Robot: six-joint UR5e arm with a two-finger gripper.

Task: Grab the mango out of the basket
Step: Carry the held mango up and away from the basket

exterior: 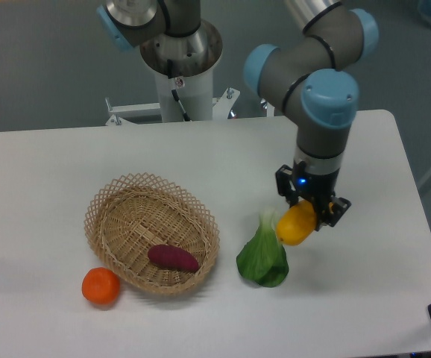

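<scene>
One mango (296,224) clamped in pincer (309,217), jaws closed tight round it, hanging above desk (365,283) well right of basket (152,233), just beside bok choy (262,257).

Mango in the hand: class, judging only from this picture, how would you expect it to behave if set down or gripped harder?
The mango looks smooth and glossy, so it may slip in the hand, which holds it near one end only. Its rounded oval shape suggests it would probably roll if released on the table. It shows no sagging, so it is likely firm.
</scene>
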